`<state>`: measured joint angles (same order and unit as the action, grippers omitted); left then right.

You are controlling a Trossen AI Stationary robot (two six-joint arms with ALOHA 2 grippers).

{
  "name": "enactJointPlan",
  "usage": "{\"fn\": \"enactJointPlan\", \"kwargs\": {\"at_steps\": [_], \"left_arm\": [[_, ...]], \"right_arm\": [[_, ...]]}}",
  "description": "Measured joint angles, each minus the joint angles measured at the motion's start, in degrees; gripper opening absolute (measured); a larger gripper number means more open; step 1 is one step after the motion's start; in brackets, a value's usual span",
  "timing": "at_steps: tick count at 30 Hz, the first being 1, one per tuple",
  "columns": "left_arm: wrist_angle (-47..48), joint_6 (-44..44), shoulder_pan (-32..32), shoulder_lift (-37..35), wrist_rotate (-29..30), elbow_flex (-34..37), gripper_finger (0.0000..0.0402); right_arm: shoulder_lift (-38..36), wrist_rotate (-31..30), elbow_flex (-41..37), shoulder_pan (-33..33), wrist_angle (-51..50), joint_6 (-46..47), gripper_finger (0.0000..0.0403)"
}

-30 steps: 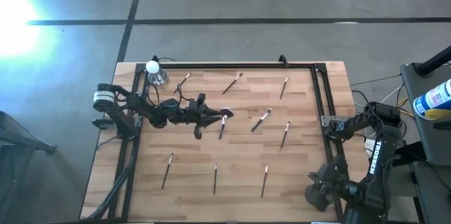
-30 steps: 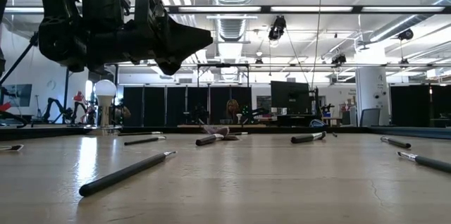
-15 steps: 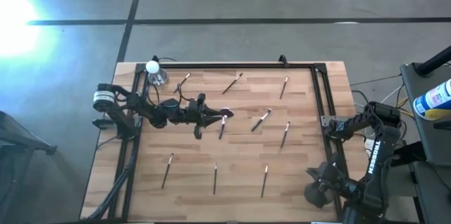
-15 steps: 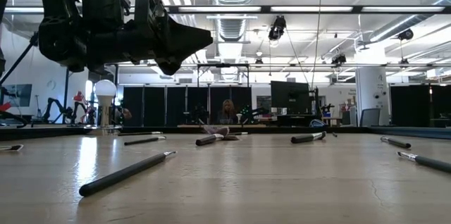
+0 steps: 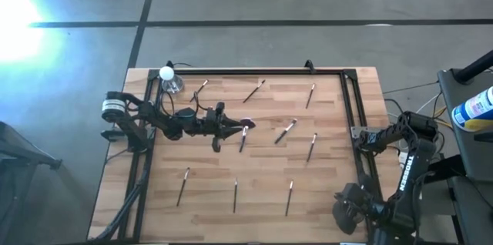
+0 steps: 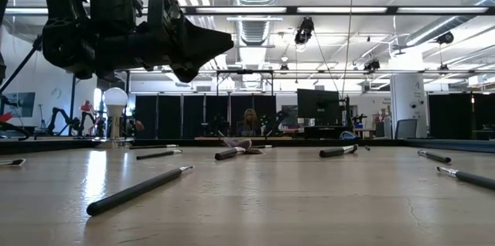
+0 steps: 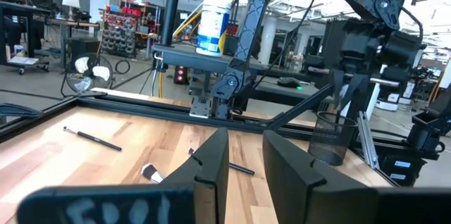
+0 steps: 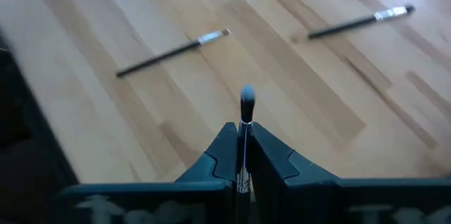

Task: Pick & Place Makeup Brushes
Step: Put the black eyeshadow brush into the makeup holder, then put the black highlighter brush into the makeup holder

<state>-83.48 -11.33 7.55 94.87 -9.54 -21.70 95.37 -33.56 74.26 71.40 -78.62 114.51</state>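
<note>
From above, makeup brushes [image 5: 235, 194] lie scattered on the wooden surface [image 5: 331, 160]. The left pincer [image 5: 240, 128] hovers over its middle, the right pincer [image 5: 345, 213] at the corner. Left wrist view: fingers apart, empty. Right wrist view: fingers closed on one brush [image 8: 246, 115].

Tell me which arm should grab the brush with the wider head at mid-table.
Left. Its pincer hovers open just beside the wide-headed brush, above the table. The right pincer is shut on another brush at the table's near right corner.
</note>
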Motion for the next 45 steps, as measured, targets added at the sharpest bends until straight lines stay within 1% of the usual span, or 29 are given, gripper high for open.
{"fn": "enactJointPlan", "kwargs": {"at_steps": [5,8,12,15,19,25,28,31,34,37,40,45], "left_arm": [[0.0,0.0,0.0,0.0,0.0,0.1,0.0083],[0.0,0.0,0.0,0.0,0.0,0.1,0.0083],[0.0,0.0,0.0,0.0,0.0,0.1,0.0083],[0.0,0.0,0.0,0.0,0.0,0.2,0.0083],[0.0,0.0,0.0,0.0,0.0,0.3,0.0083],[0.1,0.0,0.0,0.0,0.0,0.3,0.0083],[1.5,0.0,0.0,0.0,0.0,0.3,0.0083],[3.3,0.0,0.0,0.0,0.0,0.3,0.0083],[4.8,0.0,0.0,0.0,0.0,0.4,0.0083],[5.8,0.3,0.0,0.0,0.0,0.4,0.0083],[6.6,0.5,0.0,0.0,0.0,0.4,0.0083],[7.3,0.9,0.0,0.0,-0.3,0.4,0.0083]], "right_arm": [[0.0,3.7,-0.5,0.0,0.2,1.2,0.0031],[0.0,4.2,-0.5,-0.1,0.2,1.2,0.0044],[0.0,5.6,-0.6,-0.1,0.3,0.7,0.0049],[0.0,6.5,-0.6,-0.2,0.6,-0.1,0.0039],[0.0,6.6,-0.6,-0.4,0.9,-1.7,0.0013],[-0.4,6.4,-0.6,-1.7,0.8,-4.0,0.0008],[-0.8,3.3,-0.6,-3.6,1.2,-7.0,0.0008],[-1.0,0.9,-0.6,-7.3,1.6,-13.8,0.0008],[-1.6,-1.0,-1.2,-12.9,5.7,-25.9,0.0008],[-2.6,-1.2,-3.7,-19.4,14.9,-41.8,0.0008],[-4.5,-0.5,-7.7,-26.1,26.2,-56.6,0.0008],[-8.4,2.8,-16.3,-35.8,45.0,-75.4,0.0008]]}}
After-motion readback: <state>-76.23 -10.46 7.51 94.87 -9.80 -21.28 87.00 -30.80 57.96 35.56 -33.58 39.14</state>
